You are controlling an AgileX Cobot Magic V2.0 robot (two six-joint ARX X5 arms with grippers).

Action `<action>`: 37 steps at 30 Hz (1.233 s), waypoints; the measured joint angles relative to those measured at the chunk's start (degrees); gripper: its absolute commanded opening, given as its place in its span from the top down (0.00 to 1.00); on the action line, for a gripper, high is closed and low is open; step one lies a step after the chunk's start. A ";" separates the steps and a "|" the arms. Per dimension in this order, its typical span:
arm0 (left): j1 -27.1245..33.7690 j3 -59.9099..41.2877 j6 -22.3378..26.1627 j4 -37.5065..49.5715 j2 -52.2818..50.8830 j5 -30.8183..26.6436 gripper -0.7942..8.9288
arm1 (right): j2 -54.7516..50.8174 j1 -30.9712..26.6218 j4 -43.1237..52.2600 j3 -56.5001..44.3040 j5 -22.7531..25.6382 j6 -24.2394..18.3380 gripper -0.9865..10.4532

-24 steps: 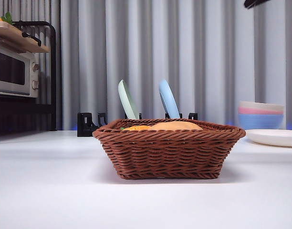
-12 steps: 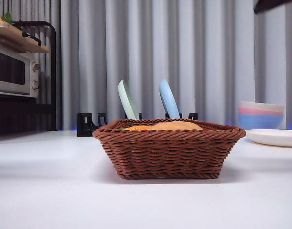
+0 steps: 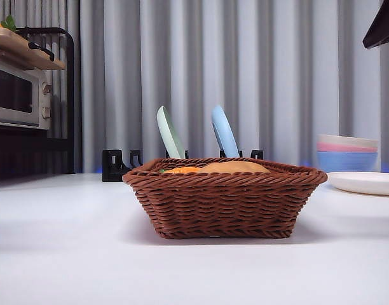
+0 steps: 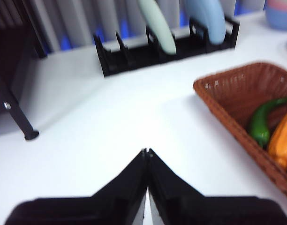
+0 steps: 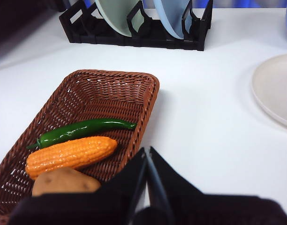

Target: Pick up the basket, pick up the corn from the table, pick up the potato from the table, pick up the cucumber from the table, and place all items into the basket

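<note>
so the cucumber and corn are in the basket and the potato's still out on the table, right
Not quite. The potato is in the basket too, lying beside the corn, with the cucumber on the corn's other side. The right wrist view shows all three inside. Both hands, left and right, are shut and hold nothing.

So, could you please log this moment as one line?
corn, potato, cucumber: in basket | left gripper: shut | right gripper: shut

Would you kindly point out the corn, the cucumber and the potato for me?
corn [image 5: 71,154], right wrist view, middle of the bumpy body.
cucumber [image 5: 85,129], right wrist view, mid-length of the green body.
potato [image 5: 64,181], right wrist view, top of the tan skin.
</note>
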 measured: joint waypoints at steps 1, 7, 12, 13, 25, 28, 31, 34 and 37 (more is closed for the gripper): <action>0.00 0.00 -0.11 -0.09 0.35 0.00 0.92 | 0.00 0.00 0.00 0.00 -0.07 0.20 0.91; 0.00 0.00 -0.17 -0.31 1.51 0.00 0.92 | 0.00 0.00 -0.02 0.00 -0.04 0.42 0.91; -0.07 0.00 -0.09 -1.25 0.44 -0.33 0.92 | -0.04 0.00 -0.15 0.00 -0.07 0.44 0.91; 0.00 -0.04 0.42 -2.12 -0.35 -1.14 0.92 | -0.04 0.00 -0.17 0.00 -0.07 0.44 0.91; 11.76 -18.99 1.29 9.75 -18.60 3.96 0.92 | -0.04 0.00 -0.22 0.00 -0.07 0.44 0.91; 15.06 -24.79 1.29 13.79 -22.23 8.37 0.92 | -0.04 0.00 -0.20 0.00 -0.04 0.44 0.91; 17.40 -28.65 1.27 15.72 -24.24 10.36 0.92 | -0.04 0.00 -0.20 0.00 -0.04 0.44 0.91; 18.80 -31.21 1.27 15.72 -25.53 10.64 0.92 | -0.04 0.00 -0.20 0.00 -0.07 0.44 0.91; 19.74 -32.96 1.27 15.58 -27.50 11.02 0.92 | -0.04 0.00 -0.20 0.00 -0.04 0.44 0.91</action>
